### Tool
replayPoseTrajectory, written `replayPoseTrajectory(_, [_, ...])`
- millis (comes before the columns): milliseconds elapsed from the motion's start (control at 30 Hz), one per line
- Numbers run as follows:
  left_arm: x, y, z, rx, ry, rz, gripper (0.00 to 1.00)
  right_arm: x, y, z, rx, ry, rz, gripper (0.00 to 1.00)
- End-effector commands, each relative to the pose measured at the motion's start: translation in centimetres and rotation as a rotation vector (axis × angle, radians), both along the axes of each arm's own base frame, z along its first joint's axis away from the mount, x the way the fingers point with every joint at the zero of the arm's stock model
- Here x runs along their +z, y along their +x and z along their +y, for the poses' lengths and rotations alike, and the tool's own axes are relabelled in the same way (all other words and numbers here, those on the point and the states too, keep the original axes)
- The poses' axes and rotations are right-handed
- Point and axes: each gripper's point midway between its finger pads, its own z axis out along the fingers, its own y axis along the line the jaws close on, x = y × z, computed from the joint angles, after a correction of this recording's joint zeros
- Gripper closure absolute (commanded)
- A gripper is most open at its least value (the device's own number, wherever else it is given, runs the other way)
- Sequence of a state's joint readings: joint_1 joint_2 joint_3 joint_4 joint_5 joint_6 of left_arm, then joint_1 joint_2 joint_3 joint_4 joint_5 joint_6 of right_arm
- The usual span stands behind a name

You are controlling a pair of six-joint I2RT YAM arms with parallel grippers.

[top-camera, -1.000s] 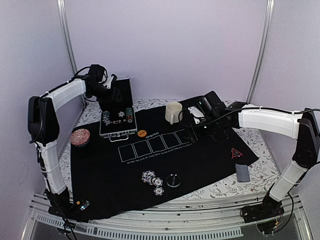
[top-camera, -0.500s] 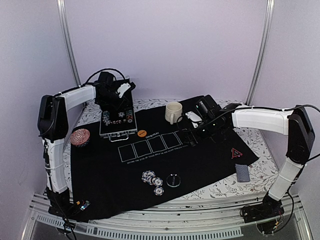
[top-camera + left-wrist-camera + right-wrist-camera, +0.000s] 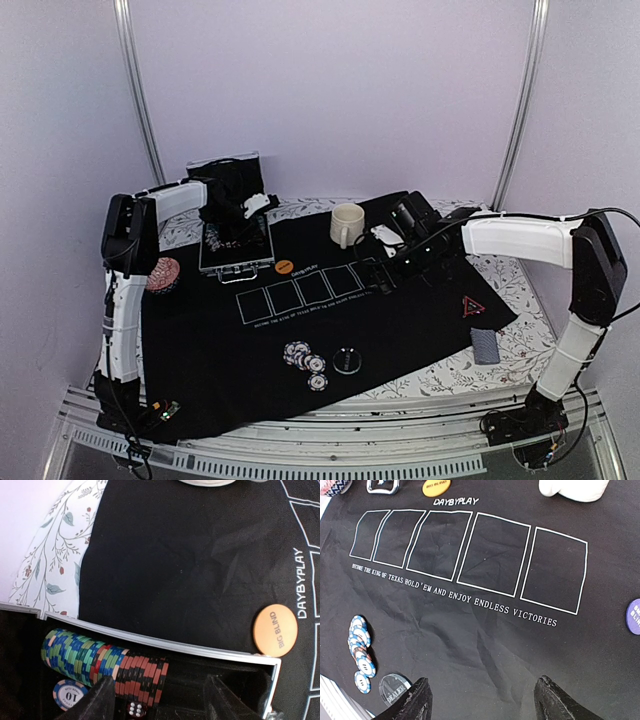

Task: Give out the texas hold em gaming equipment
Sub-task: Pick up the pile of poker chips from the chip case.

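Note:
An open metal case (image 3: pixel 236 262) at the back left holds a row of striped poker chips (image 3: pixel 105 662), a "10" chip (image 3: pixel 67 695) and a red die (image 3: pixel 134 709). My left gripper (image 3: pixel 162 705) is open and empty just above that row; it also shows in the top view (image 3: pixel 245 222). My right gripper (image 3: pixel 487 700) is open and empty above the black mat (image 3: pixel 330 320), near the printed card boxes (image 3: pixel 470 550). A few loose chips (image 3: pixel 305 362) and a clear dealer disc (image 3: pixel 347 360) lie at the mat's front. The orange disc (image 3: pixel 284 267), the red-edged triangle (image 3: pixel 473 306) and the card deck (image 3: pixel 485 345) lie apart. A purple disc (image 3: pixel 634 616) shows at the right.
A cream mug (image 3: pixel 347 224) stands at the back of the mat beside my right arm. A reddish bowl sits at the mat's left edge. The case lid (image 3: pixel 222 165) stands upright behind my left gripper. Walls close in at the back and sides.
My left arm has swung right and down over the open case, uncovering the lid behind it. My right gripper has moved slightly down.

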State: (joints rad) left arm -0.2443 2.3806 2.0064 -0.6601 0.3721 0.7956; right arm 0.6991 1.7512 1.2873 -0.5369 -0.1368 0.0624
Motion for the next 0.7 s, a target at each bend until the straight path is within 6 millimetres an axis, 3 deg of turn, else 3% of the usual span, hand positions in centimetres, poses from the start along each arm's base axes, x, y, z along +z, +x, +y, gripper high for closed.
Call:
replayPoseTrajectory(0, [0.3, 1.0, 0.6, 0.0, 0.011, -0.028, 0.41, -0.5, 0.1, 0.2, 0.013, 0.001, 0.023, 0.28])
replayPoseTrajectory(200, [-1.7, 1.7, 1.8, 0.053, 0.102, -0.044, 0.49, -0.6, -0.1, 0.2, 0.014, 0.005, 0.034, 0.27])
replayPoseTrajectory(367, [-2.8, 0.9, 1.7, 0.027, 0.15, -0.04, 0.5, -0.6, -0.3, 0.3, 0.015, 0.01, 0.042, 0.27])
replayPoseTrajectory(667, [-2.5, -1.2, 0.7, -0.038, 0.125, -0.026, 0.53, -0.3, -0.3, 0.4, 0.022, 0.012, 0.049, 0.27])
